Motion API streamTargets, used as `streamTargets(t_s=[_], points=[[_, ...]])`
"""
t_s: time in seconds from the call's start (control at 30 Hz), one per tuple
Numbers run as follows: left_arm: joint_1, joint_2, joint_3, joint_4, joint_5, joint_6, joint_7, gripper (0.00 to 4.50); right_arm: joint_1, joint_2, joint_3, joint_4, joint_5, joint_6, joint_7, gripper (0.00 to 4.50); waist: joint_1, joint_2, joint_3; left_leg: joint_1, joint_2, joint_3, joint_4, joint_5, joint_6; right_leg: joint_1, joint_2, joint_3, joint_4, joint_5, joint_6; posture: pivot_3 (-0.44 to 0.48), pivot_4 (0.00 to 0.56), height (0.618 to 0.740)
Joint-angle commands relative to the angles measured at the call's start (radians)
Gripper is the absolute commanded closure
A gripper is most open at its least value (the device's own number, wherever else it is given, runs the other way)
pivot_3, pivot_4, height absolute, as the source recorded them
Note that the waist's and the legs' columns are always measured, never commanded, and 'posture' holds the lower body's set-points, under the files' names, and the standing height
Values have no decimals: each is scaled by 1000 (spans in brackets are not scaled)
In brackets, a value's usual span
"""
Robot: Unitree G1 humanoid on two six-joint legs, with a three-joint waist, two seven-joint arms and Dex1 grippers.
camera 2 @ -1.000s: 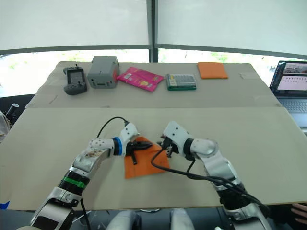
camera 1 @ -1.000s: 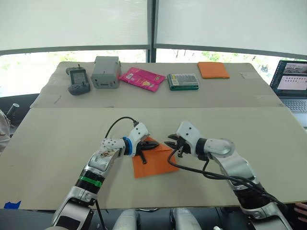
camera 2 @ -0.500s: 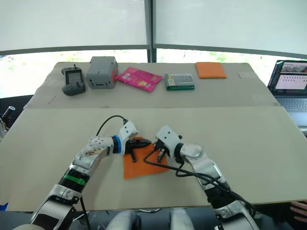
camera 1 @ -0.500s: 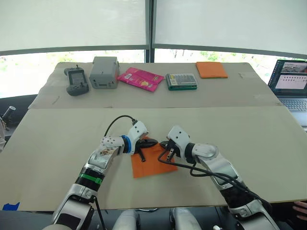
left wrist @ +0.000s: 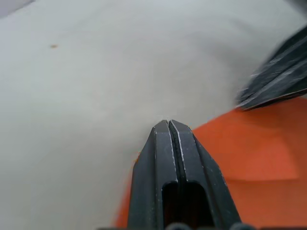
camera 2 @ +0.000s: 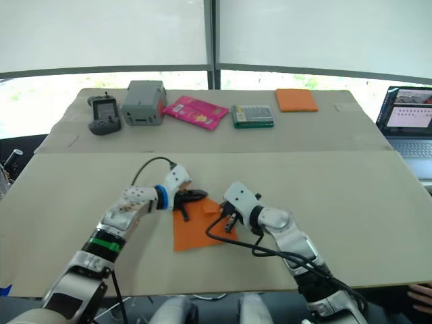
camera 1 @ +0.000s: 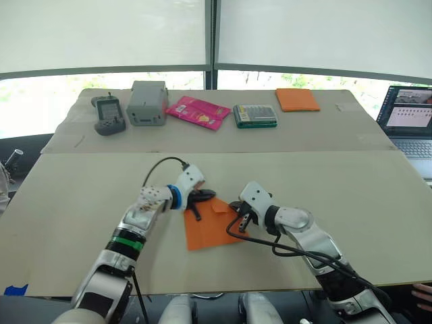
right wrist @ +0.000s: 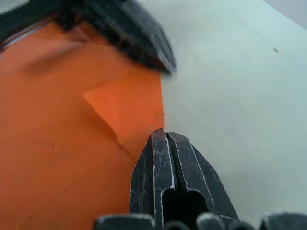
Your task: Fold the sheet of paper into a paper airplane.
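Sheet of paper (camera 1: 210,227) lies flat on the near surface (camera 1: 351,196), between my two forearms, with one small corner flap folded over at its far edge.

Head views: they give the wide layout. My left pincer (camera 1: 200,198) sits at the sheet's far left corner; my right pincer (camera 1: 242,215) sits at the sheet's right edge. Along the far surface stand a handheld controller (camera 1: 108,113), a grey box (camera 1: 148,102), a pink packet (camera 1: 198,111), a green case (camera 1: 256,115) and an orange pad (camera 1: 298,100). A laptop (camera 1: 409,119) sits at the far right.

Left wrist view: my fingers (left wrist: 175,177) are pressed together, nothing between them, tips over the sheet's edge where orange meets bare surface. The other pincer shows as a dark blur beyond.

Right wrist view: my right fingers (right wrist: 178,184) are likewise closed on nothing, tips at the sheet's edge just beside the folded flap. This view shows the flap's crease clearly; the head views show it as a paler patch.

Pose: left forearm reaches forward and inward, wrist angled toward the right. Right forearm comes in from the right, elbow bent, wrist pointing toward the left pincer. The two pincers are near each other, apart.
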Motion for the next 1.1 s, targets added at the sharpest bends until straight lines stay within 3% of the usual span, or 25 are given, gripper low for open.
streamTargets(t_s=[0.03,0.43,0.67,0.9,1.1], points=[[-18,29,20,69,36,-33,11,4500,18,-16,18,39,-22,29,-2,4488,-1,0,0,0,0,0,0,0,0,0,0,0,0,0,0,0,150,740],[11,-116,103,-146,-153,70,-37,4500,24,-7,23,32,-13,43,-5,4488,3,0,0,-3,0,0,0,0,0,-2,-2,0,0,0,0,0,150,740],[36,-93,-7,-124,-44,82,-34,4500,19,-8,18,23,-10,53,-7,4488,2,0,0,-3,0,0,0,0,0,-2,-1,0,0,0,0,0,150,740],[22,-45,-45,-133,-7,100,-75,4500,20,-7,16,24,-11,52,-10,4488,2,0,0,-3,0,0,0,0,0,-2,-1,0,0,0,0,0,150,740],[56,-57,-93,-137,28,83,-73,4500,0,12,3,18,-6,34,-25,4488,3,0,0,-3,0,0,0,0,0,-2,-1,0,0,0,0,0,150,740]])
